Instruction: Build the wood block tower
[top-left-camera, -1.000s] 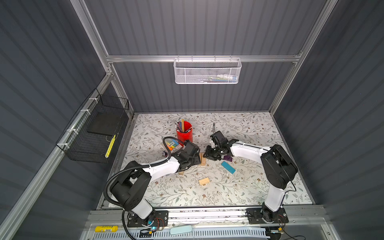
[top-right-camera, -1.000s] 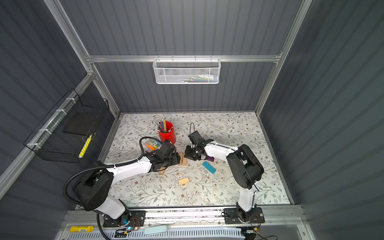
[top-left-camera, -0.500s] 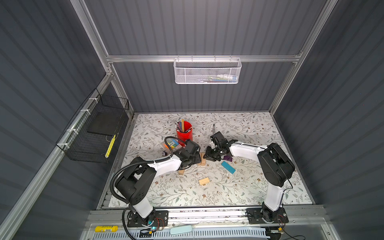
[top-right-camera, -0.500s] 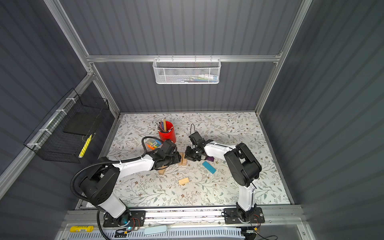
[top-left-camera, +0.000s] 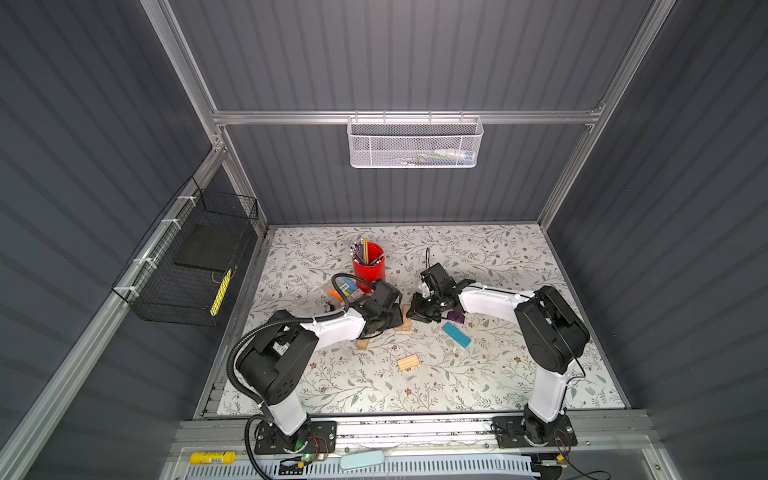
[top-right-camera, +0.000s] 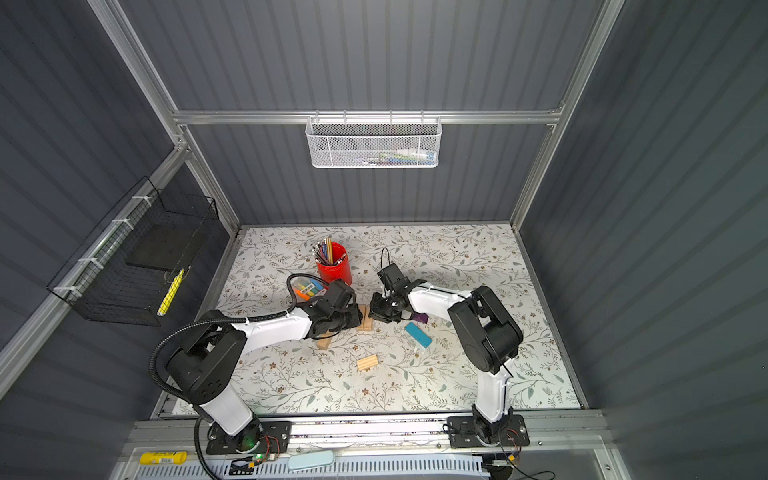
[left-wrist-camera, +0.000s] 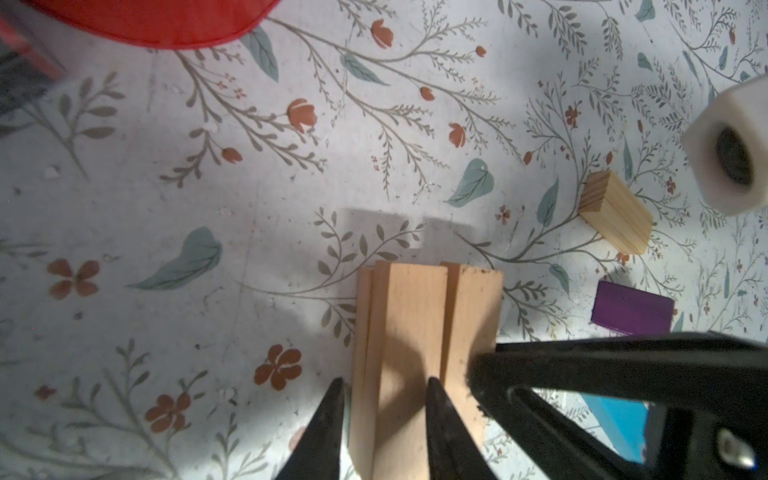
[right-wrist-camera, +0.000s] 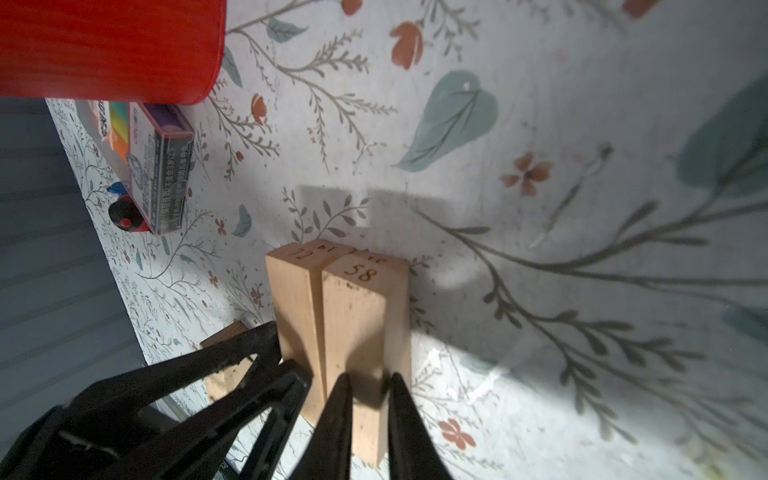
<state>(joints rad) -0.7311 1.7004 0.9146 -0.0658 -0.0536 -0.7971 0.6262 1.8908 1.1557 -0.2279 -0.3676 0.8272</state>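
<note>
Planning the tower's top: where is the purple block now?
In a top view the purple block lies on the mat right of centre, close beside the right arm, just behind the teal block.

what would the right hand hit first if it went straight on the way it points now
The standing cluster of tan bricks, already at the tips of the right hand; the left hand seems just behind them.

Bright light throws soft shadows on the mat (left-wrist-camera: 166, 208); wrist-view edges look blurred, perhaps distorted.
</note>
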